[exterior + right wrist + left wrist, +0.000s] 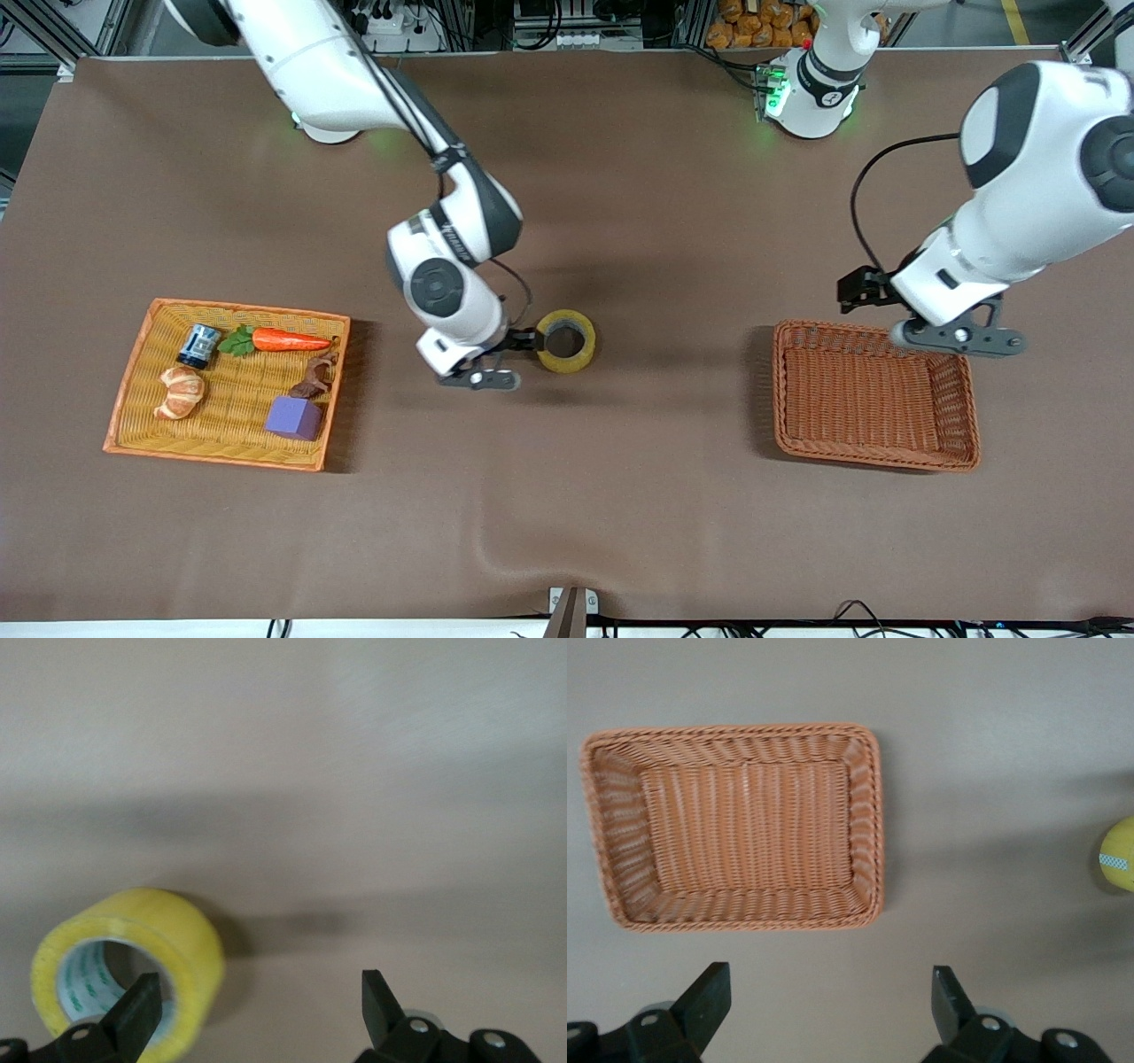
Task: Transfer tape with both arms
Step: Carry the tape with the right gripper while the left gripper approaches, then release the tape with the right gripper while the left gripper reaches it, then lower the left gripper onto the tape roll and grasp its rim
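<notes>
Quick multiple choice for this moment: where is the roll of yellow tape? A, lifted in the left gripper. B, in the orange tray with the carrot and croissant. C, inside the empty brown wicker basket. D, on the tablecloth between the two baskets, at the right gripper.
D: the tape sits on the brown cloth between the orange tray and the wicker basket, at the open right gripper.

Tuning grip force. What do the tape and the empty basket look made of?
Tape: glossy yellowish plastic film wound on a core that looks like printed card; smooth sheen.
Empty basket: woven wicker or plastic rattan, matte orange-brown; the strands show, the fibre doesn't.
</notes>
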Tool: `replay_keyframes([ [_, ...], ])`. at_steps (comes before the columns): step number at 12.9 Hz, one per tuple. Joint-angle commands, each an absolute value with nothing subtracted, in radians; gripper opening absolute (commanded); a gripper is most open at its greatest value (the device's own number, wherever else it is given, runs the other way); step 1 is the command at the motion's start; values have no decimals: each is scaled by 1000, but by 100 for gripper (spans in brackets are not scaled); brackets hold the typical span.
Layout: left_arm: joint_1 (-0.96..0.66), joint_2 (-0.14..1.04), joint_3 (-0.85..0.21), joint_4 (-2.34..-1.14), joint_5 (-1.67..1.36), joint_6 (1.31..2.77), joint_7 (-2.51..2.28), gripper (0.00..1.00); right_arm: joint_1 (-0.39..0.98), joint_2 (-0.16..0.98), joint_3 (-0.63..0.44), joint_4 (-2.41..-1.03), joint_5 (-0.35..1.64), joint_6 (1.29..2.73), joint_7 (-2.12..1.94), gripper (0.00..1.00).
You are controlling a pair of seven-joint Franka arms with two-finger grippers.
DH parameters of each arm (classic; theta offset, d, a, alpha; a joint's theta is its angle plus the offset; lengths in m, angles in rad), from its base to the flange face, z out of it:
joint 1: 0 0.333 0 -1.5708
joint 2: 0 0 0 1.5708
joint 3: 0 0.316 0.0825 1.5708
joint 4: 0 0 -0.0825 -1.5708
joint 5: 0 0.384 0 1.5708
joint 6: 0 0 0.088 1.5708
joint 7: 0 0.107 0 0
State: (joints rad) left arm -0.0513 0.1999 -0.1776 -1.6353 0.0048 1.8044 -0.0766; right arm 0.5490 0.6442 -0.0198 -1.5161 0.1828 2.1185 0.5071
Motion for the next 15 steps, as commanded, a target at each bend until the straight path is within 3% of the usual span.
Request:
replay_keyframes([
  [1,-101,245,-173,-1634,-17,1845,-93,100,405,533,-3,-1546,201,1987,350,100],
  [5,-279,314,-170,-1623,-3,1908,-347,100,201,358,-6,-1559,195,1789,103,100],
  [8,-414,418,-169,-1548,-2,1927,-607,100,131,231,-5,-1580,103,1669,23,100],
  [12,-546,541,-170,-1528,-9,2032,-911,100,54,31,-3,-1704,69,1657,-86,100],
  [15,-604,641,-170,-1519,-14,2094,-989,100,8,-37,3,-1707,-12,1661,-106,100],
])
